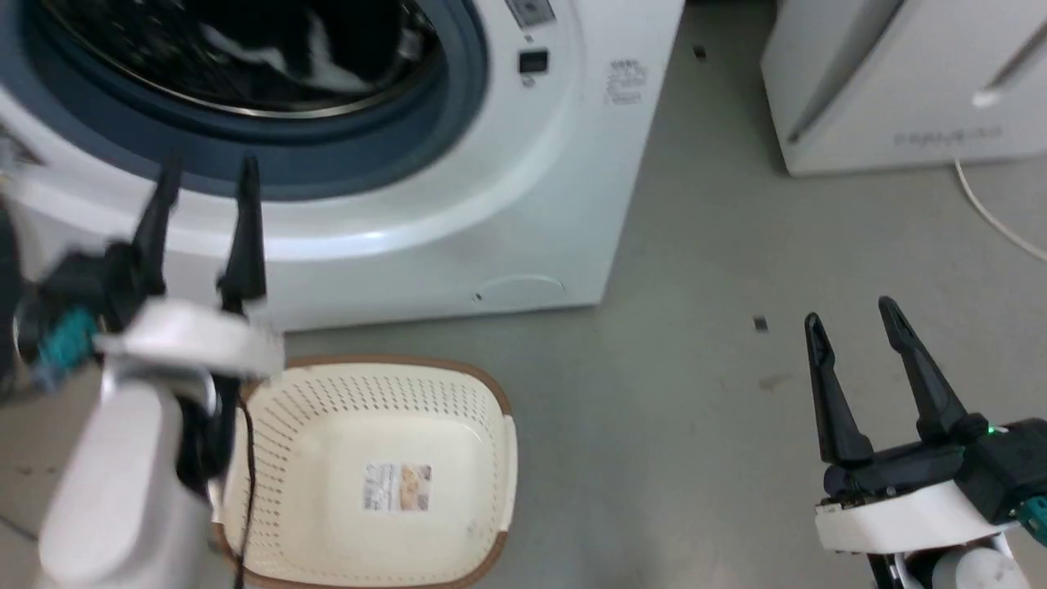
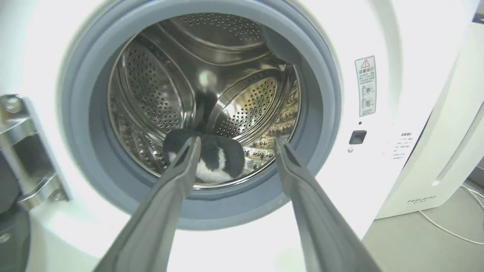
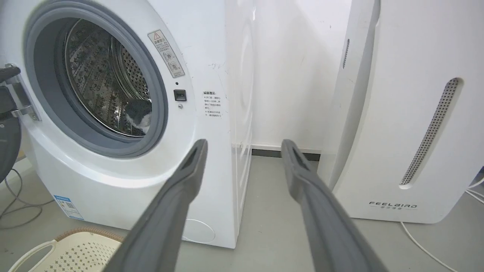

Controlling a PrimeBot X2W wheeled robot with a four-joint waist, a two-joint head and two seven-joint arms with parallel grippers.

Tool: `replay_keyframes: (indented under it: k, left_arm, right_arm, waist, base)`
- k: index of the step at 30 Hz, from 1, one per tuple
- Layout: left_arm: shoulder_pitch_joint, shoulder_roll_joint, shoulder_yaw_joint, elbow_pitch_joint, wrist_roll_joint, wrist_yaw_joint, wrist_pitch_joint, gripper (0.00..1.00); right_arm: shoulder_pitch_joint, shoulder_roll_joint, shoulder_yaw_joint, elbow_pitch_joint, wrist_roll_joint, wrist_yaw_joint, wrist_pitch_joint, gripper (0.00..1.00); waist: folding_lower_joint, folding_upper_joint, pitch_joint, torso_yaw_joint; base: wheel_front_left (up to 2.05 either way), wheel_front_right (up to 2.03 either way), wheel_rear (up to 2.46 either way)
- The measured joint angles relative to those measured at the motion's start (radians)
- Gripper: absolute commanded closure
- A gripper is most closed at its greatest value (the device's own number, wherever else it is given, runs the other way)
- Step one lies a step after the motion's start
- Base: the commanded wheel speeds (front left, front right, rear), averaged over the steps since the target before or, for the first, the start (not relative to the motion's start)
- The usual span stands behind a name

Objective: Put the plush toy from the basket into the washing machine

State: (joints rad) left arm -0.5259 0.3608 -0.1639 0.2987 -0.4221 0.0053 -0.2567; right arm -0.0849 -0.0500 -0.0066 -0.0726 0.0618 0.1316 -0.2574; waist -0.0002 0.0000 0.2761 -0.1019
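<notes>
The black-and-white plush toy [image 2: 217, 162] lies at the bottom of the steel drum of the washing machine [image 1: 507, 213], and shows again as plush toy [image 1: 286, 45] and plush toy [image 3: 139, 115]. My left gripper [image 1: 208, 176] hangs open in front of the grey porthole gasket, outside the drum, holding nothing; in its wrist view the left gripper [image 2: 236, 145] points at the toy. The cream basket [image 1: 458, 409] stands on the floor before the machine with its paper label [image 1: 397, 487] bare. My right gripper [image 1: 851, 315] is open over the floor to the right, right gripper [image 3: 244, 145].
A white FEELBIRD appliance [image 3: 401, 113] stands right of the washing machine, a white cable [image 1: 990, 214] trailing from it across the grey floor. The door hinge [image 2: 26, 151] and part of the open door sit at the porthole's left. Grey cables [image 3: 19, 204] lie left of the machine.
</notes>
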Motion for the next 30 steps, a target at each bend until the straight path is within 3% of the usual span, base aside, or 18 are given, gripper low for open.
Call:
replay_keyframes:
  k: [7,14,30]
  left_arm:
    - [0.278,-0.080,0.070,-0.158,0.056,0.028,0.000,0.00]
    - [0.460,-0.164,0.072,-0.192,0.114,0.036,0.000,0.00]
    - [0.528,-0.255,0.116,-0.194,0.195,-0.009,0.000,0.00]
  right_arm:
    - [0.047,0.000,-0.004,0.022,-0.001,0.000,0.000,0.00]
    - [0.076,0.000,0.003,0.036,0.003,0.000,0.000,0.00]
    - [0.091,0.000,0.025,0.061,0.010,0.000,0.000,0.00]
  waist:
    - [0.0000,0.0000,-0.100,0.048]
    - [-0.0001,0.0000,-0.157,0.073]
    - [0.0000,0.0000,-0.188,0.095]
  base:
    - [0.00,0.00,0.00]
    - [0.00,0.00,0.00]
    - [0.00,0.00,0.00]
